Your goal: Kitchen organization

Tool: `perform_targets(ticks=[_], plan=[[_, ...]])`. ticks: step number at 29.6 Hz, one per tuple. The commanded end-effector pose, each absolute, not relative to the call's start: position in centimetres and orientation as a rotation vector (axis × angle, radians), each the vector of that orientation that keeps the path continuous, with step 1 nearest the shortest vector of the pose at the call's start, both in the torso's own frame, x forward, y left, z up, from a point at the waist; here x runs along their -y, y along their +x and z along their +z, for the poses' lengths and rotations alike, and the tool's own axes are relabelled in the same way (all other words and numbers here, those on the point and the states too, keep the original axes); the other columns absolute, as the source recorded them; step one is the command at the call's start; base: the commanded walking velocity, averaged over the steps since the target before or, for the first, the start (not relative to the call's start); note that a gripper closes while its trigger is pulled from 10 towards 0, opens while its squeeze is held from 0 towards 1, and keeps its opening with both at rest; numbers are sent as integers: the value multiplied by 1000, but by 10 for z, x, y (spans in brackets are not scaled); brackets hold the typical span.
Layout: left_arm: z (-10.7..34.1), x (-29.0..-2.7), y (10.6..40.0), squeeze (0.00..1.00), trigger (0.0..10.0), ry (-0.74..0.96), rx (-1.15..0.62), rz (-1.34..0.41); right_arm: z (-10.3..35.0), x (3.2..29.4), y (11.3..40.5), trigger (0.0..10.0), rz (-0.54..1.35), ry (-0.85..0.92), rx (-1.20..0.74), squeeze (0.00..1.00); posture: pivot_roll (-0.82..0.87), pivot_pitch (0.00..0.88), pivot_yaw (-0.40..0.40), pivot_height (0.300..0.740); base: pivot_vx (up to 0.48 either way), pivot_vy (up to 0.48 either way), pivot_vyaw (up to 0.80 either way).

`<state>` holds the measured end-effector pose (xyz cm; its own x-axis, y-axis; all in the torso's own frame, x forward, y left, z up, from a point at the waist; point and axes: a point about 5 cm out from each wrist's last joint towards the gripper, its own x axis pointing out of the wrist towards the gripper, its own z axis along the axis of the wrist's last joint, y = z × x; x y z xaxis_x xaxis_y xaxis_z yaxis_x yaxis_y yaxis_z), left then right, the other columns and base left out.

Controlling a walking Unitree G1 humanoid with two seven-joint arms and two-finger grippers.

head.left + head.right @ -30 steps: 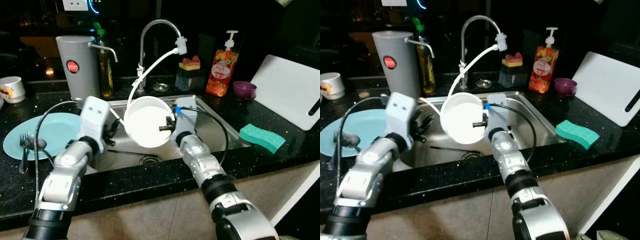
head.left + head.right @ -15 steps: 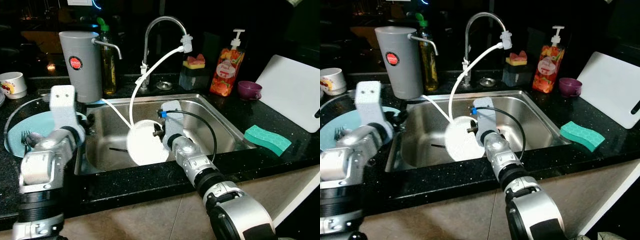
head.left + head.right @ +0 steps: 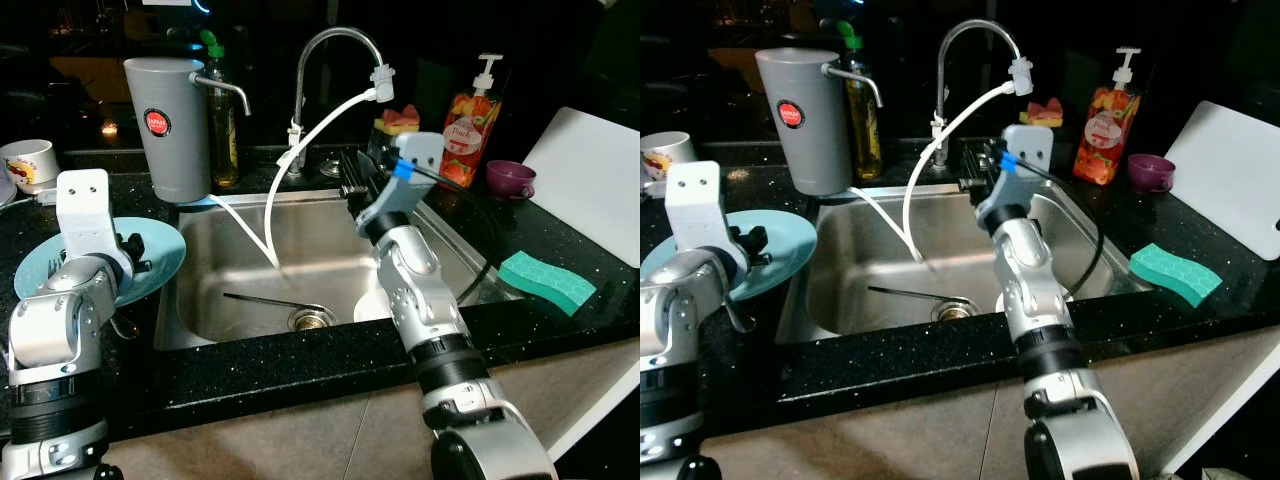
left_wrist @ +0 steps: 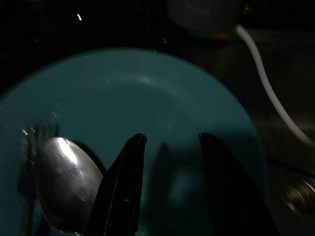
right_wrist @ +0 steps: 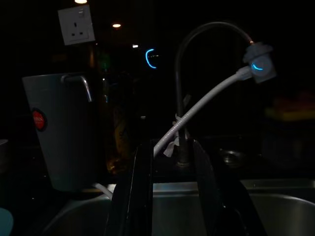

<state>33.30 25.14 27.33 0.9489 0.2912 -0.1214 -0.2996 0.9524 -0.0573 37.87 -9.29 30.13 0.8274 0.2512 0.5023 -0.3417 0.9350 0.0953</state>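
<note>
Black speckled stone countertop (image 3: 300, 365) ran around a brushed-steel sink (image 3: 240, 270) in a dim kitchen, where the robot stood mid-way through tidying up. Its left gripper (image 4: 170, 142) hung just over a round teal plate (image 3: 160, 262) at the counter's left end beside the sink's left rim, the two black fingers apart and empty, apparently lined up to lift the plate or the cutlery on it; a polished metal spoon (image 4: 64, 184) lay on the plate's glossy face next to what looked like a fork, though the dark wrist view left that uncertain. The right gripper (image 5: 170, 147) was raised above the sink's back edge, its fingers slightly apart with nothing between them, pointing toward the curved chrome tap (image 3: 335, 60) and the white flexible hose (image 3: 300, 150) that drooped from the spout into the basin. A white dish (image 3: 372, 303) sat low in the sink's right side, partly hidden behind the right arm, likely left there for washing, and a thin dark utensil (image 3: 260, 300) rested near the drain (image 3: 312, 319). Along the counter's back edge stood a tall grey matte canister (image 3: 170, 130) and an orange pump bottle (image 3: 470, 110); a soft green sponge (image 3: 548, 282) lay toward the front right corner, below a smooth white cutting board (image 3: 590, 180).
</note>
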Motion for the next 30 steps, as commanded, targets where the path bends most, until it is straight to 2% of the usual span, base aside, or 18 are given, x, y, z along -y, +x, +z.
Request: perform_targets(ticks=[1, 7, 17, 18, 24, 25, 30], plan=[[275, -255, 330, 0, 10000, -99, -140, 313, 304, 96, 374, 10000, 320, 175, 520, 0, 139, 115, -42, 740, 0, 0, 0], [264, -250, 323, 0, 10000, -207, -198, 404, 296, 107, 361, 10000, 305, 160, 493, 0, 136, 112, -42, 740, 0, 0, 0], [273, -245, 313, 0, 10000, -100, -135, 548, 291, 109, 355, 10000, 303, 166, 452, 0, 139, 107, -45, 740, 0, 0, 0], [272, -236, 309, 0, 10000, -77, -122, 580, 288, 107, 354, 10000, 305, 168, 439, 0, 143, 101, -43, 740, 0, 0, 0], [261, -228, 303, 0, 10000, -120, -163, 626, 285, 105, 352, 10000, 312, 171, 422, 0, 143, 101, -43, 740, 0, 0, 0], [260, -230, 303, 1000, 10000, -125, -164, 638, 284, 105, 352, 10000, 314, 171, 417, 0, 143, 101, -43, 740, 0, 0, 0], [263, -231, 303, 1000, 10000, -119, -154, 657, 283, 106, 351, 10000, 313, 174, 404, 0, 142, 101, -48, 740, 0, 0, 0]])
